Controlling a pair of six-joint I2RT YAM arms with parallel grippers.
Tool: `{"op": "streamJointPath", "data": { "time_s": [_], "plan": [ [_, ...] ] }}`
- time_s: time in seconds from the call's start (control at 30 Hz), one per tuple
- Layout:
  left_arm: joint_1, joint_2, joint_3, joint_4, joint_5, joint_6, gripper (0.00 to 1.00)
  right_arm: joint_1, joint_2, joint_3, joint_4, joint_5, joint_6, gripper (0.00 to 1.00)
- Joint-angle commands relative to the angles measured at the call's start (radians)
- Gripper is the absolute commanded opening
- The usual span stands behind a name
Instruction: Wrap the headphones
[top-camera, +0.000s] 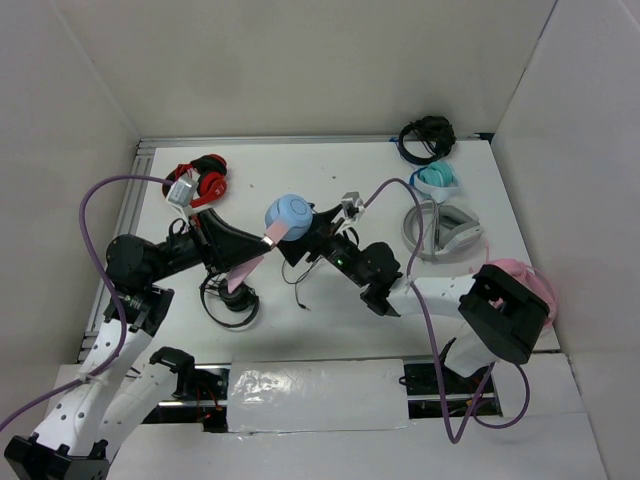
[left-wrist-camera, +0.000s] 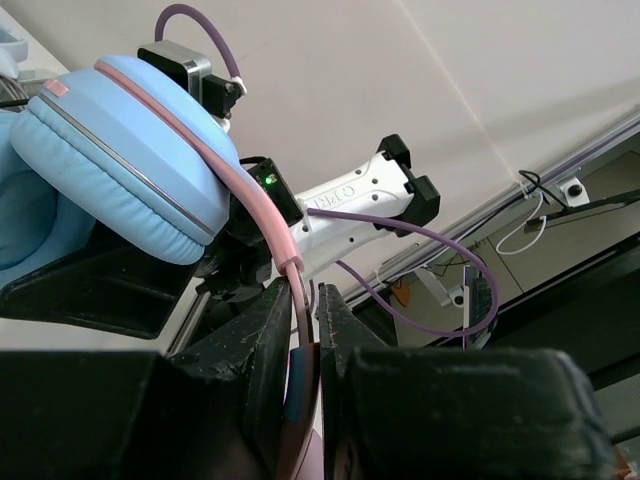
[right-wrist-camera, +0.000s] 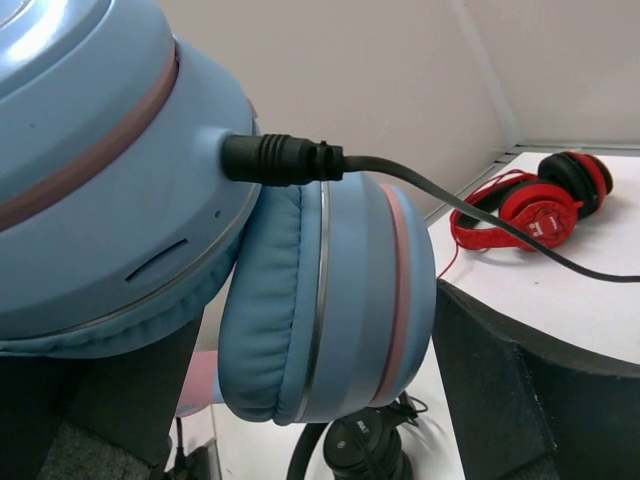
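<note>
Left fingers (left-wrist-camera: 245, 345) sit closest to the lens, clamped shut on the pink headband (left-wrist-camera: 262, 205) of the headphones (top-camera: 288, 213). The headphones are held raised over the middle of the bench (top-camera: 330, 335), with the blue cups (right-wrist-camera: 330, 300) folded together at the end toward the right arm.

- Left of the headphones, farther back: a red-and-black set (top-camera: 205, 182) lying on the bench.
- Below-left of the headphones, near side: a black set (top-camera: 232, 305) lying flat.
- At the headphones: a thin black cable (right-wrist-camera: 470, 205) is plugged into one cup, and its slack drops beneath toward the bench.
- Just right of the headphones: right fingers (right-wrist-camera: 520, 390) are spread to either side of the paired cups. Cannot tell whether they press or only bracket them.
- Farther right of the headphones: a grey set (top-camera: 445, 230), a teal set (top-camera: 437, 180) and a dark set (top-camera: 427, 135) at the back, and a pink set (top-camera: 535, 280) beside the right arm.
</note>
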Motion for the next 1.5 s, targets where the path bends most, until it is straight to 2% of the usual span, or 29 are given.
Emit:
{"op": "streamJointPath", "data": {
  "time_s": [0.0, 0.07, 0.27, 0.3, 0.37, 0.47, 0.53, 0.57, 0.6, 0.63, 0.8, 0.93, 1.0, 1.03, 1.1, 1.17, 1.2, 1.23, 1.27, 1.47],
  "plan": [
    [-0.003, -0.002, 0.038, 0.088, -0.001, -0.021, 0.00, -0.005, 0.013, 0.061, 0.246, -0.037, 0.044, 0.98],
    [-0.003, -0.003, 0.039, 0.088, -0.001, -0.020, 0.00, -0.007, 0.019, 0.064, 0.254, -0.021, 0.060, 0.95],
    [-0.003, -0.017, 0.035, 0.056, -0.024, -0.011, 0.00, -0.016, 0.031, 0.076, 0.246, 0.041, 0.071, 0.72],
    [-0.003, -0.021, 0.033, 0.053, -0.023, -0.008, 0.00, -0.019, 0.031, 0.084, 0.228, 0.036, 0.069, 0.66],
    [-0.003, -0.029, 0.030, 0.033, -0.021, -0.004, 0.00, -0.028, 0.027, 0.099, 0.190, 0.013, 0.067, 0.60],
    [-0.003, -0.043, 0.032, -0.010, -0.052, 0.012, 0.00, -0.034, 0.010, 0.128, 0.088, -0.020, 0.044, 0.42],
    [-0.003, -0.054, 0.041, -0.050, -0.079, 0.034, 0.00, -0.036, -0.014, 0.145, -0.002, -0.060, -0.003, 0.20],
    [-0.003, -0.054, 0.041, -0.059, -0.089, 0.034, 0.00, -0.036, -0.015, 0.145, -0.002, -0.060, -0.003, 0.20],
    [-0.003, -0.055, 0.041, -0.067, -0.096, 0.038, 0.00, -0.035, -0.018, 0.147, -0.042, -0.070, -0.023, 0.05],
    [-0.001, -0.055, 0.041, -0.073, -0.104, 0.043, 0.00, -0.034, -0.031, 0.147, -0.070, -0.065, -0.023, 0.01],
    [-0.001, -0.038, 0.047, -0.111, -0.156, 0.069, 0.00, -0.034, -0.071, 0.116, -0.163, -0.071, -0.048, 0.00],
    [-0.001, -0.022, 0.073, -0.148, -0.169, 0.111, 0.01, -0.034, -0.129, 0.098, -0.289, 0.042, 0.033, 0.00],
    [-0.001, -0.014, 0.104, -0.185, -0.173, 0.153, 0.09, -0.034, -0.157, 0.083, -0.341, 0.067, 0.055, 0.00],
    [-0.003, -0.011, 0.110, -0.195, -0.175, 0.163, 0.18, -0.036, -0.162, 0.067, -0.346, 0.053, 0.046, 0.00],
    [0.000, -0.009, 0.119, -0.215, -0.182, 0.189, 0.28, -0.033, -0.186, 0.067, -0.396, 0.044, 0.052, 0.00],
    [-0.001, -0.005, 0.124, -0.225, -0.185, 0.219, 0.46, -0.034, -0.200, 0.078, -0.486, 0.047, 0.066, 0.00],
    [-0.001, -0.002, 0.127, -0.231, -0.184, 0.232, 0.63, -0.034, -0.215, 0.079, -0.514, 0.053, 0.075, 0.00],
    [-0.001, 0.009, 0.133, -0.246, -0.182, 0.244, 0.72, -0.034, -0.222, 0.081, -0.569, 0.065, 0.090, 0.00],
    [-0.001, 0.017, 0.137, -0.248, -0.166, 0.285, 0.99, -0.036, -0.235, 0.082, -0.600, 0.073, 0.098, 0.00],
    [-0.003, 0.113, 0.194, -0.346, -0.130, 0.415, 0.99, -0.034, -0.313, 0.070, -0.794, 0.168, 0.136, 0.00]
  ]
}}
